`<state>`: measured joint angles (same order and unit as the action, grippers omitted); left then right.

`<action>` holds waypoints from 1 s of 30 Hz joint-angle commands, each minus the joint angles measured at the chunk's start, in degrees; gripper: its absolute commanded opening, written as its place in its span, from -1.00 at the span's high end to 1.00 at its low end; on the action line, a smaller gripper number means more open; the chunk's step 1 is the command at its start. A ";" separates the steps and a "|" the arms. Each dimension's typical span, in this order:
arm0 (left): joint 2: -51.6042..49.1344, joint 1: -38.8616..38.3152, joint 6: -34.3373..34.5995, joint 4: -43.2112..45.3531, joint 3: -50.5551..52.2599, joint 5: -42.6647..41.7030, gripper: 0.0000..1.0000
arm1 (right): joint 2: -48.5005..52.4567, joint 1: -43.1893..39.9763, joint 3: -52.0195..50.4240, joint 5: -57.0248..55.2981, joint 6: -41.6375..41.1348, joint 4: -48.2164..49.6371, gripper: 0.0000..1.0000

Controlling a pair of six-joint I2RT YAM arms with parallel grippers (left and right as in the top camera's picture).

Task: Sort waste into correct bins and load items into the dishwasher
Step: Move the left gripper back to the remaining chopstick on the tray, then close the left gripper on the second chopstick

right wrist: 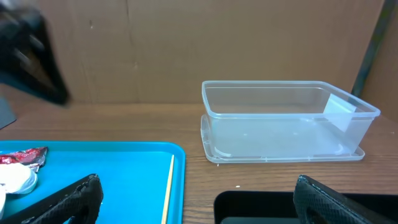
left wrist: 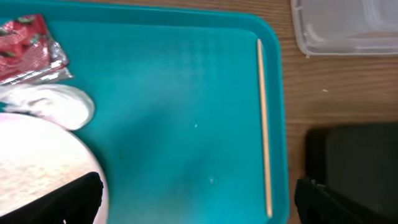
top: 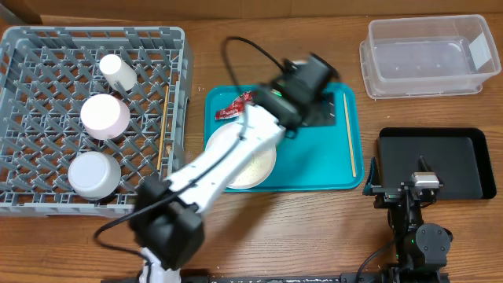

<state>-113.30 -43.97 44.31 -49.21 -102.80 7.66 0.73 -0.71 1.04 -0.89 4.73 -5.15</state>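
The left pincer (left wrist: 200,210) hung spread and empty above the tray (left wrist: 186,93). The chopstick (left wrist: 262,124) lay along the tray's right edge. Thin and flat beside the rim, it could slip from closing fingers or skid off.

The wrapper (left wrist: 28,46) is red, the serving tray (left wrist: 186,124) teal, the lattice rack (top: 47,102) grey.

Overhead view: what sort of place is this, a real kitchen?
Probably a robot test bench staged for dish clearing, not a kitchen: a grey dish rack and clear tub on a bare wooden table, plain cardboard behind.
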 commanded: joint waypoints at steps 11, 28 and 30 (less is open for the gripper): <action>-15.41 -6.75 0.94 20.00 -0.81 16.15 -1.00 | -0.57 -0.22 -0.57 -0.50 0.22 0.35 -0.99; -21.44 -10.82 -9.68 27.67 -0.81 27.06 -1.00 | -0.57 -0.22 -0.57 -0.50 0.22 0.35 -0.99; -21.44 -10.82 -9.62 27.76 -0.81 26.86 -1.00 | -0.57 -0.22 -0.57 -0.48 0.22 0.35 -0.99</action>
<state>-134.13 -55.02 36.18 -21.76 -102.78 32.34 0.73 -0.73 1.06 -0.86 4.73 -5.15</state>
